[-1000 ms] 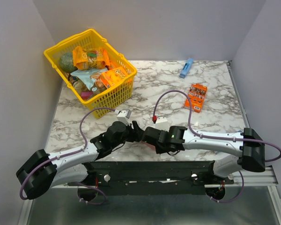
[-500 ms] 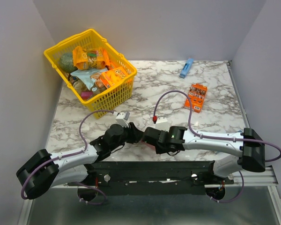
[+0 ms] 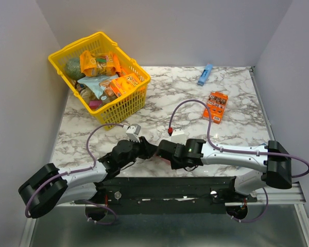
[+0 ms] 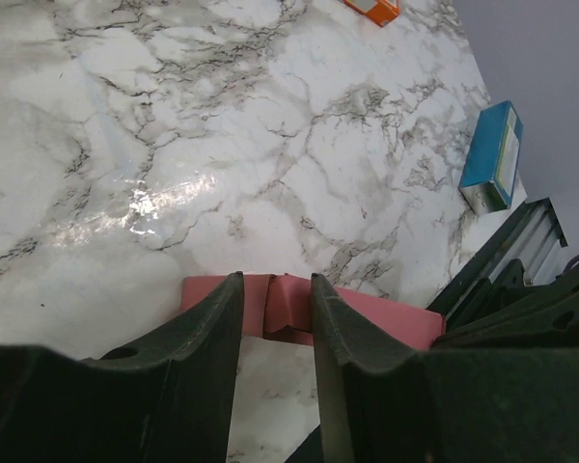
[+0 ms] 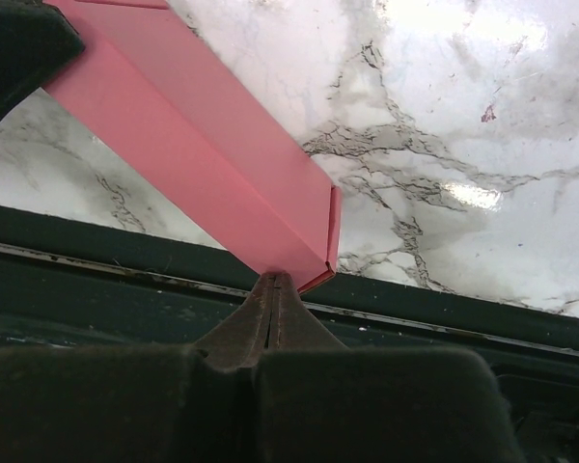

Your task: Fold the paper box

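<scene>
Pink and flat, raised as the paper box (image 4: pixel 381 323) above the marble table (image 4: pixel 222 116), bottom centre of the left wrist frame. Straddling its raised flap with the left gripper (image 4: pixel 275 285), jaws partly apart. Meeting its corner with the right gripper (image 5: pixel 275 282), jaws closed tight; pinching card or not, cannot tell.

Pink thin-card paper box (image 5: pixel 193 135), partly folded, creased flaps, low nr front edge of table (image 3: pixel 247 123)

beyond both jaws: bare bench (image 3: pixel 154 98) is lying open | beyond-left of left jaws: yellow basket (image 3: pixel 121 108) is blocking | beyond-right of right jaws: orange snack box (image 3: pixel 215 106) and blue box (image 3: pixel 204 74) are sitting well apart | between jaws: paper box (image 5: pixel 203 164) is raised | near side: black rail (image 3: pixel 165 185) is crowding
</scene>
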Motion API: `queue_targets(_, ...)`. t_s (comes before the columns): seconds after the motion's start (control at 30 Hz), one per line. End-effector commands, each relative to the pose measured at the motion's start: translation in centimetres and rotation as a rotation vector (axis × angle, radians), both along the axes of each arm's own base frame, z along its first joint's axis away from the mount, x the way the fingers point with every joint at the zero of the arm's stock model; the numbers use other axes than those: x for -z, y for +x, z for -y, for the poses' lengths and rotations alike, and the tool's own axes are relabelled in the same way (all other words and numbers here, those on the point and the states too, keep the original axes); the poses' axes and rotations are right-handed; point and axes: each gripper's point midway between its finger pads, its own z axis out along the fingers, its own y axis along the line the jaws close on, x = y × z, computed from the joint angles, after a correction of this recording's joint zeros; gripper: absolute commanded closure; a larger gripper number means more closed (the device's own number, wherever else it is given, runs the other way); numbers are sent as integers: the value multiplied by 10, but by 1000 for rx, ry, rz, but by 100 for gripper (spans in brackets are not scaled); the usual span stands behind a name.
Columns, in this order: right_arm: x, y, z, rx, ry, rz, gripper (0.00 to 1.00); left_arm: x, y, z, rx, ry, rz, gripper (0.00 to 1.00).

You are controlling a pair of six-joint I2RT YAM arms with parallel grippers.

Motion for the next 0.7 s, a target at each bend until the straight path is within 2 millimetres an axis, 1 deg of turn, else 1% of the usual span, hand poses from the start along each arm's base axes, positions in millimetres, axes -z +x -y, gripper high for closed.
queue_targets(0.0,27,-12,30,13,-135,-54,98,51,-19,-16,43,119,-71,61)
queue_targets(0.03,27,-12,31,13,-136,-53,98,56,-20,-16,46,127,-74,62)
queue_targets(0.27,26,-11,32,17,-139,-50,98,63,-28,-11,101,100,-70,70)
queue_targets(0.33,26,-11,33,18,-139,-48,98,67,-30,-12,100,96,-75,71)
queue_targets(0.47,25,-11,33,21,-138,-48,98,71,-32,-16,90,91,-84,83)
queue_targets(0.5,25,-11,33,23,-136,-48,98,70,-33,-16,92,91,-82,83)
queue_targets(0.53,26,-11,33,20,-140,-49,98,69,-32,-16,92,89,-80,82)
queue_targets(0.6,26,-11,32,20,-139,-50,97,66,-31,-14,100,92,-73,56)
queue_targets(0.63,26,-11,32,20,-139,-50,97,62,-29,-12,104,106,-73,51)
queue_targets(0.67,26,-11,32,18,-139,-50,98,59,-27,-11,101,120,-71,50)
